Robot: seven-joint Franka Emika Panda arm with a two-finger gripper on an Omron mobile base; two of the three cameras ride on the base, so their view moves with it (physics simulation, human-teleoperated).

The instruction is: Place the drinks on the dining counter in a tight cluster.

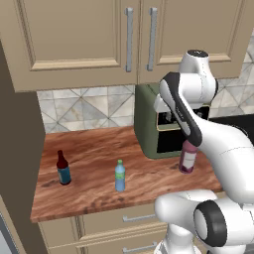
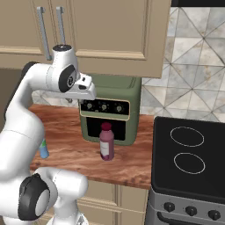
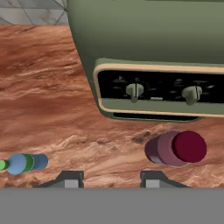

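Three drinks stand upright on a wood counter (image 1: 94, 154) under beige wall cabinets. The stout purple-capped bottle (image 1: 188, 158) (image 2: 106, 141) is just in front of a green toaster oven. The small light-blue bottle with a green cap (image 1: 120, 175) (image 2: 44, 149) is further left, and the slim dark-brown bottle (image 1: 63, 168) is near the left end. My gripper (image 3: 111, 180) hangs above the counter, open, with nothing between its fingers. In the hand view the purple-capped bottle (image 3: 175, 148) lies right of the fingertips and the light-blue bottle (image 3: 24, 162) far left. The dining counter is out of view.
The green toaster oven (image 1: 158, 124) (image 2: 110, 112) (image 3: 153, 65) stands against the tiled wall behind the purple-capped bottle. A black stovetop (image 2: 189, 158) adjoins the counter on the right. Wall cabinets (image 1: 74, 39) hang low overhead. A dark panel (image 1: 17, 149) bounds the counter's left end.
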